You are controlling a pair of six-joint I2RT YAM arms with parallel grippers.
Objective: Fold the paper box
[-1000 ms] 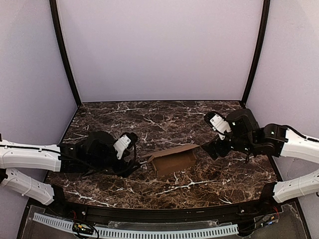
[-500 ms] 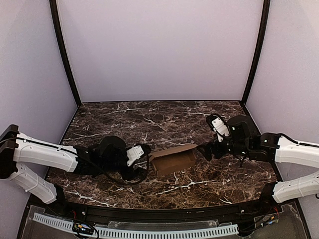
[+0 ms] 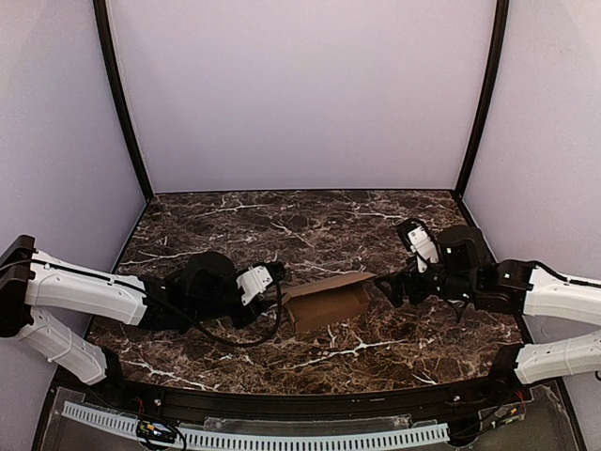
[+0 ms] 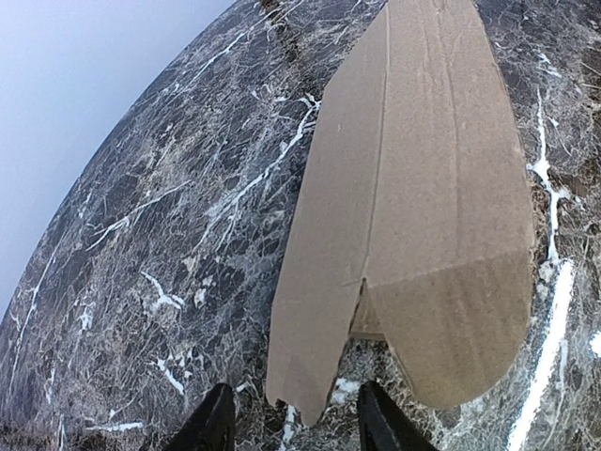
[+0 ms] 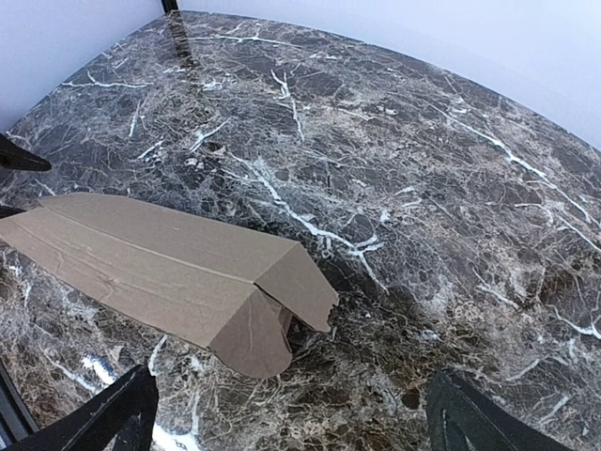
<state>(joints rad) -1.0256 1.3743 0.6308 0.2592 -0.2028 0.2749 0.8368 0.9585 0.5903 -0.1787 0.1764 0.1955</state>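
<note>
The paper box lies in the middle of the top view, a long narrow brown sleeve on the marble table, with one arm at each end. Your left gripper sits at the bottom of its wrist view, fingers part-way apart on either side of the pointed end flap, holding nothing. Your right gripper stands wide and empty just short of the other end, where a rounded flap droops.

The step looks like pinching the left end flap. Keep the tip centred between the fingers and bend along the pressed crease, not across it. Bracing the far end with the right should stop the sleeve sliding, since the polished stone probably gives little grip. The board is thin, matte and scored lengthwise, with rounded flap corners. It likely creases easily and springs back.
</note>
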